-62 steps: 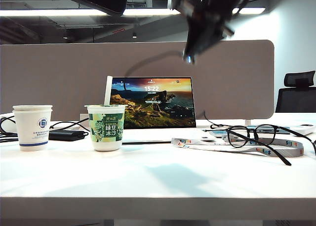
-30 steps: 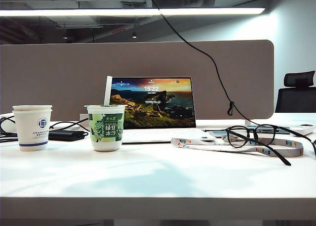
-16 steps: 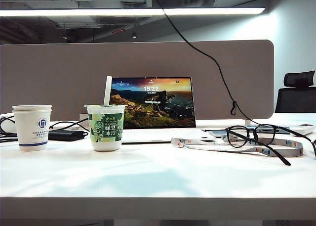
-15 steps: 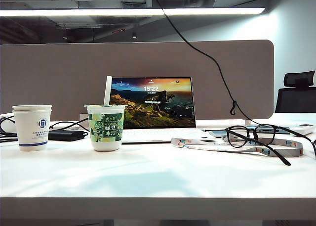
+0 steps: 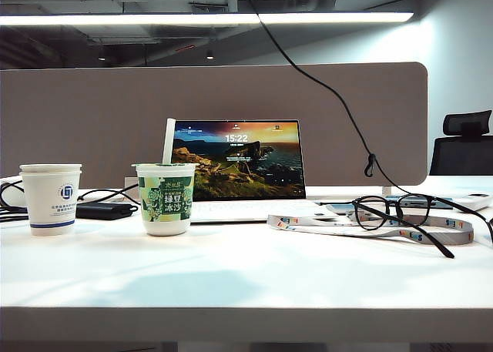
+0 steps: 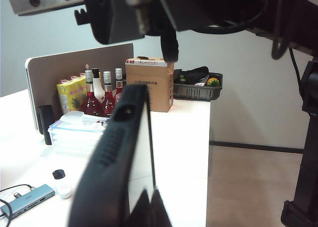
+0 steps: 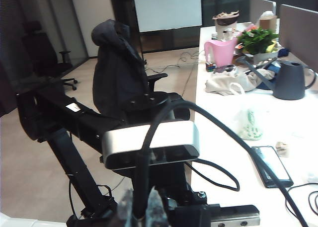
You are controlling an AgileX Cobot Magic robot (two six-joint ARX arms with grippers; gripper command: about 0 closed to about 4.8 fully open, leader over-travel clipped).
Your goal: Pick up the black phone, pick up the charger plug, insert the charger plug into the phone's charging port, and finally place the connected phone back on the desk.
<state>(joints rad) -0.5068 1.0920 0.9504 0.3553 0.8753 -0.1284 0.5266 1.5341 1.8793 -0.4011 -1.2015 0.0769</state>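
In the left wrist view the black phone (image 6: pixel 117 152) stands edge-on, its end port (image 6: pixel 124 111) facing up, with my left gripper (image 6: pixel 150 210) shut on its lower part. Just above and beside that end hangs the charger plug (image 6: pixel 170 48), apart from the port, under the dark body of my right gripper (image 6: pixel 167 31). In the right wrist view my right gripper (image 7: pixel 144 207) is shut on the plug's black cable (image 7: pixel 164 113), and the plug tip is hidden. Both grippers are above the exterior view's frame. There the cable (image 5: pixel 323 86) with its knot (image 5: pixel 370 165) slants down to the desk (image 5: pixel 246 275).
On the desk stand an open laptop (image 5: pixel 237 161), a paper cup (image 5: pixel 51 198), a green cup with a straw (image 5: pixel 166 199), black glasses (image 5: pixel 400 211) on a lanyard (image 5: pixel 308 222), and a matte black block with cables (image 5: pixel 104 209). A grey partition (image 5: pixel 92 113) backs it.
Two seconds ago both grippers showed at the top of the exterior view; they are out of it now. Over the last second the hanging cable and its knot have swung a little to the right.
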